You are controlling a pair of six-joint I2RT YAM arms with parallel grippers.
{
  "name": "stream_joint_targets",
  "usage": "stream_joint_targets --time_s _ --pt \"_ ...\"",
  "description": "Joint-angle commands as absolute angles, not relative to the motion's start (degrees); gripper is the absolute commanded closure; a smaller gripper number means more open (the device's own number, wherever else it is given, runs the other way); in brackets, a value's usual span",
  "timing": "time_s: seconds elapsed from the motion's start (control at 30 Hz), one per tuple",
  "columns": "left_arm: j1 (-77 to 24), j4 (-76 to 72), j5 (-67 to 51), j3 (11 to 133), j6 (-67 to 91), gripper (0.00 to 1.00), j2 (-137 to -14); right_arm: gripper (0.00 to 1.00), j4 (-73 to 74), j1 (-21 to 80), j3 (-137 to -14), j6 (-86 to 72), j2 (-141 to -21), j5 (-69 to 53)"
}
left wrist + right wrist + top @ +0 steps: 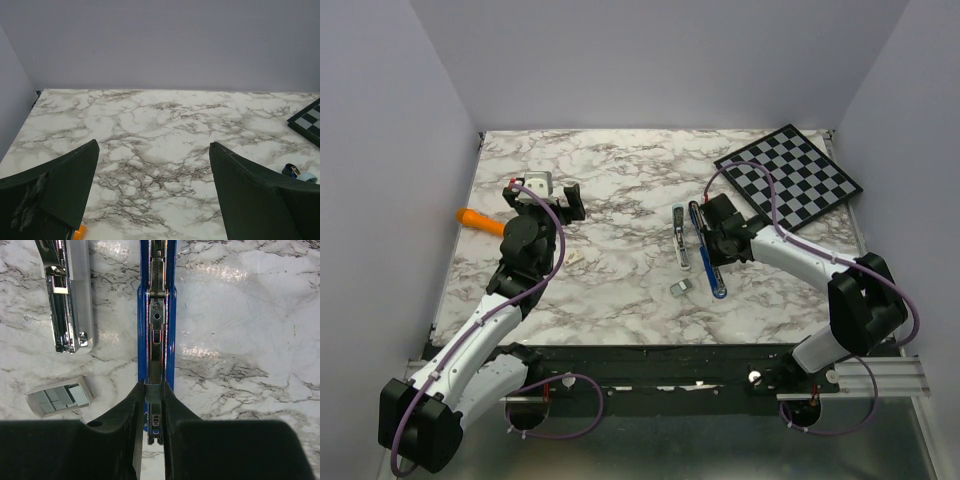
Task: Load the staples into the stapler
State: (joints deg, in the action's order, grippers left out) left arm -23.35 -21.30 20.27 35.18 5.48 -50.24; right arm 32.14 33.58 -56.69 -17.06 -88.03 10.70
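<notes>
Opened stapler (156, 315), lying right of the desk's (620, 300) centre. The step in hand appeared to be loading it. The right pincer (154, 407) was closed narrowly on a strip of staples over the metal channel. The left pincer (153, 150) gaped wide and empty near the left edge. More staples (59, 397) lay just beside the stapler, toward the near edge; next the held strip would need seating. The fingers hid the channel's near end, and whether it held staples could not be told.

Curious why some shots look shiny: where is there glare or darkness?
Right wrist view: white glare patches on the marble table, shine along the metal channel of the stapler, and the jaws of the right gripper, shut on a strip of staples over it, nearly black. Left wrist view: the open jaws of the left gripper dark against evenly lit marble. Top view: even light, only faint shadows.
</notes>
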Motion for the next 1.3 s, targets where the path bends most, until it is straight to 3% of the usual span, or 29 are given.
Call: stream_joint_targets --time_s 0.0,1.27 --pt "-23.2 -21.9 19.2 35.1 6.1 0.01 -49.5 0.76 30.8 33.7 -55.8 -17.0 -89.0 12.4" --pt "-23.2 -21.8 19.3 35.2 6.2 0.01 -49.4 0.76 29.2 33.7 -53.5 -16.4 -88.0 13.1"
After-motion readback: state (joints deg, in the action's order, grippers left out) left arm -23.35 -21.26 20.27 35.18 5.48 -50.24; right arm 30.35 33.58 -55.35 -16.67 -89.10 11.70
